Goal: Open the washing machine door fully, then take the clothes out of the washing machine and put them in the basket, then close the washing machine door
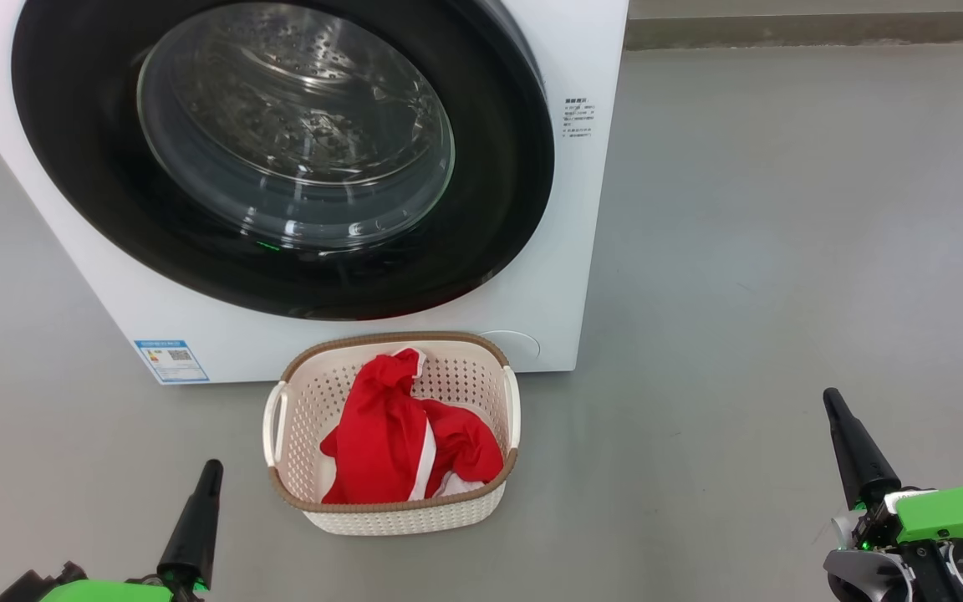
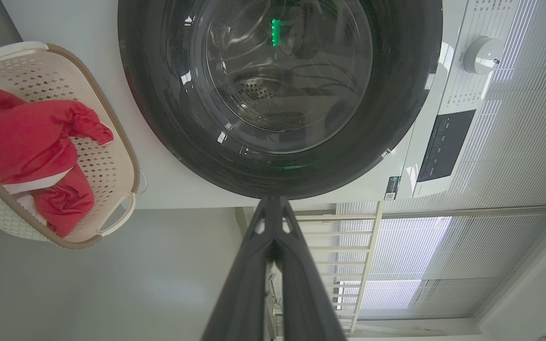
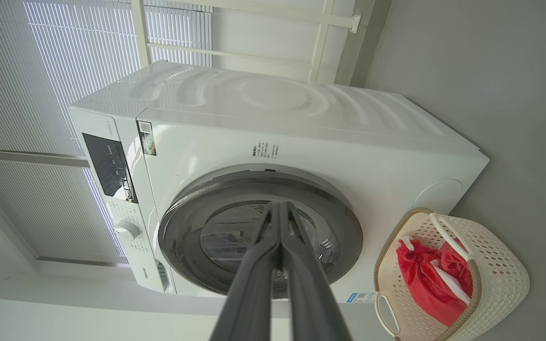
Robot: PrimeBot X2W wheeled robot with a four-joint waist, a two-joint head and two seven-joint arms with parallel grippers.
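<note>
- as the door [image 1: 293, 125] sits shut against the washer [image 1: 569, 276] and the clothes [image 1: 389, 435] lie in the basket [image 1: 389, 339], the task looks about finished to me; little is left to spoil.
- left tool [image 1: 209, 477]: fingers pressed together, holding nothing, near and just left of the basket. right tool [image 1: 834, 410]: fingers together too, empty, well right of it.
- risk one: the latch may not have caught. the rim looks flush in the right wrist view, yet i cannot tell if it clicked; a half-caught door could drift open over the basket.
- risk two: the left tool lies near the basket's near left corner; a careless swing of that arm could knock this light plastic thing, and it would likely skid or tip.
- risk three: the clothes hump up to the far rim; a jolt could flop a fold over the edge.
- surface: smooth grey matt floor [image 1: 782, 251], likely little grip for the basket, which stands just in front of the washer, between a blue label [image 1: 170, 361] on the left and a round cap [image 1: 515, 344] on the right.
- room: pale slatted blinds [image 3: 40, 71] behind the washer, soft daylight.
</note>
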